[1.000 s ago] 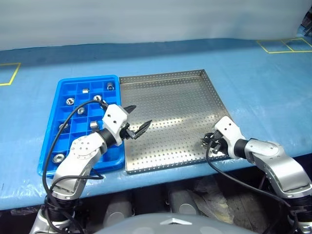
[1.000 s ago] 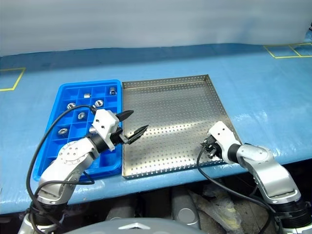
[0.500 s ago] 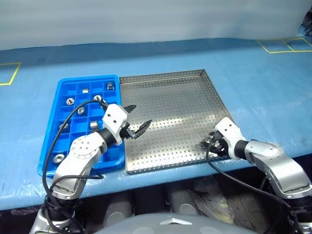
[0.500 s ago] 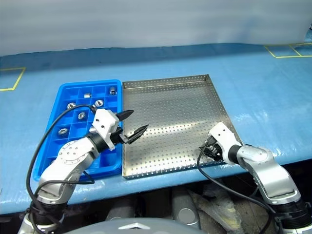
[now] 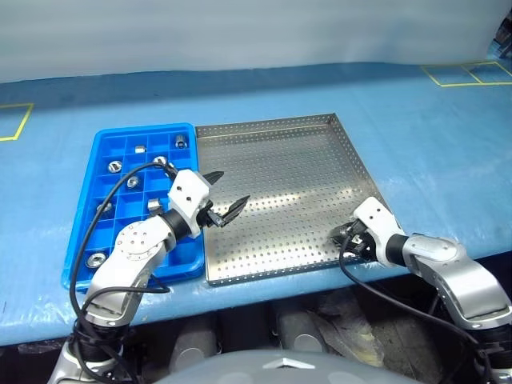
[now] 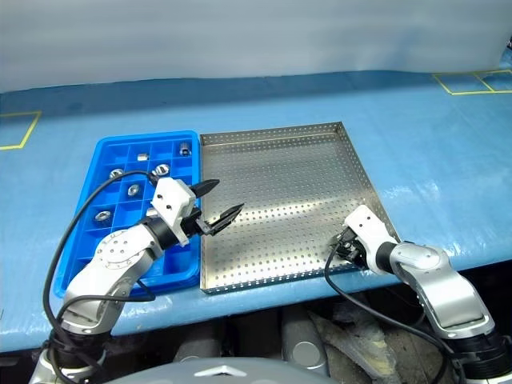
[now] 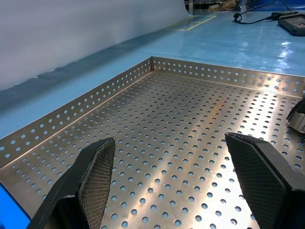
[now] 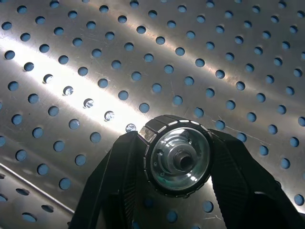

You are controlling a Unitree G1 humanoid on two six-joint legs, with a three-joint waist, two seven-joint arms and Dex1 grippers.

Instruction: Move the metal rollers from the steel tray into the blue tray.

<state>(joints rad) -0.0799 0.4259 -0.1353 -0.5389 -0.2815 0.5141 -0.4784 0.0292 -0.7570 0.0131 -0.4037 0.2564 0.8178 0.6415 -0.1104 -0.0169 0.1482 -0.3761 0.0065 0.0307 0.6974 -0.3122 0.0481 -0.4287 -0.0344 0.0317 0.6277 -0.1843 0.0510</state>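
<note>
A: Reaching down at the near right corner of the steel tray [image 5: 280,184], the right gripper [image 8: 177,157] is clamped on a metal roller [image 8: 178,155], hollow end facing the wrist.

B: And the left gripper [image 5: 226,198]?

A: Level over the tray's left edge, pointing right, fingers [image 7: 90,181] spread, nothing between them.

B: Farther out?

A: More rollers [image 5: 115,166] sit in the blue tray [image 5: 88,232], beside the steel one on the table [image 5: 432,136].

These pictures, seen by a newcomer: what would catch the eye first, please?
The big steel tray with its holes, mid-table, catches the eye first. At its near right corner the right gripper clasps a roller between its fingers. Beside it lies the blue tray, several rollers in its cells.
</note>
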